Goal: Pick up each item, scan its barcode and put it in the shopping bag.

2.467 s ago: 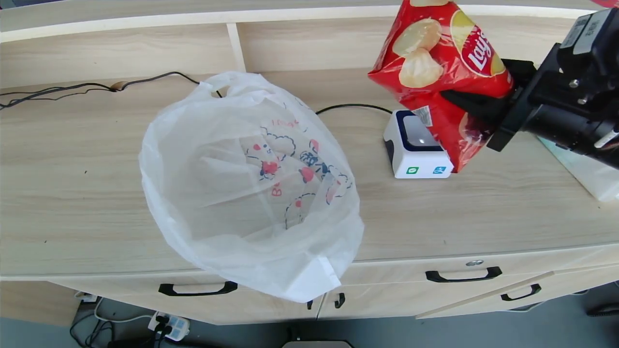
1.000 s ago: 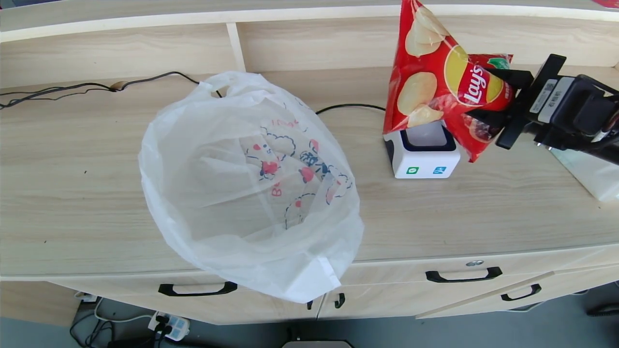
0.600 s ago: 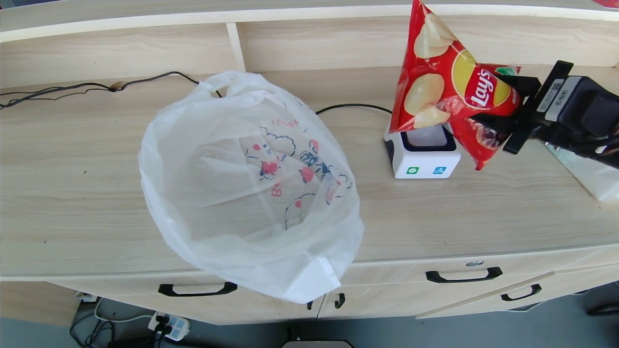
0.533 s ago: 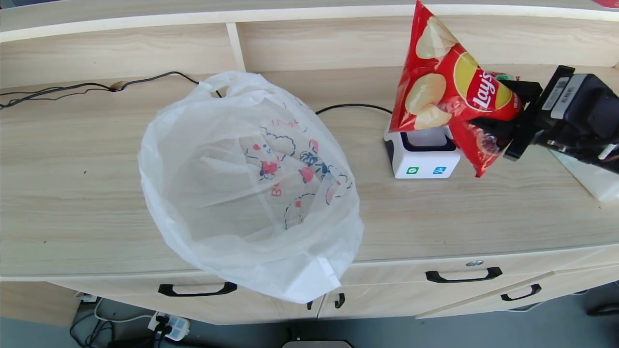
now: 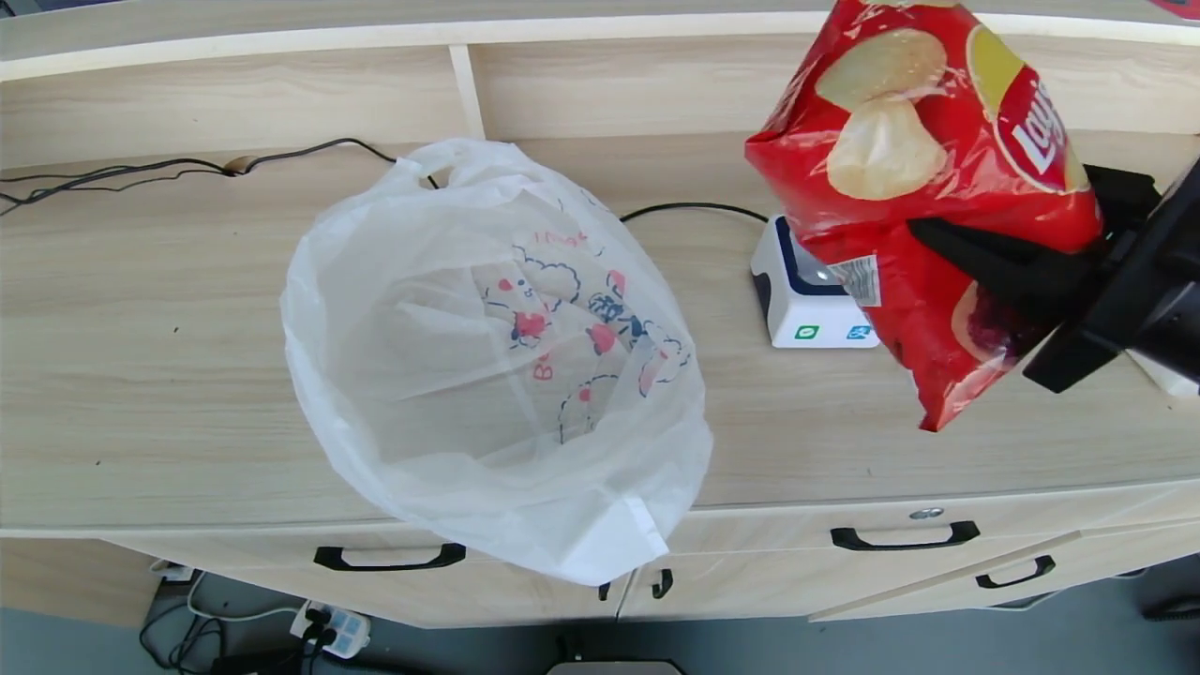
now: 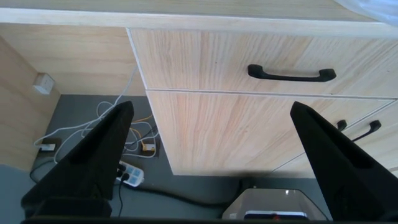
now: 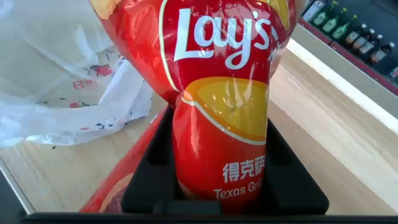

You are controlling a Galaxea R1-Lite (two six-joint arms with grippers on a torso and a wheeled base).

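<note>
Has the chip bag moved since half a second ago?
Yes. The chip bag, in the right gripper, came toward the counter front, now covering the scanner on its right.

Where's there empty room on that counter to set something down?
Widest bare patch: the counter left of the shopping bag, in front of the cables. A smaller strip between bag and scanner. Crowded at the right: the chip bag hangs near the scanner.

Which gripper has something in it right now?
The right gripper, clamped on the red chip bag; the left gripper is open and empty by the drawers.
</note>
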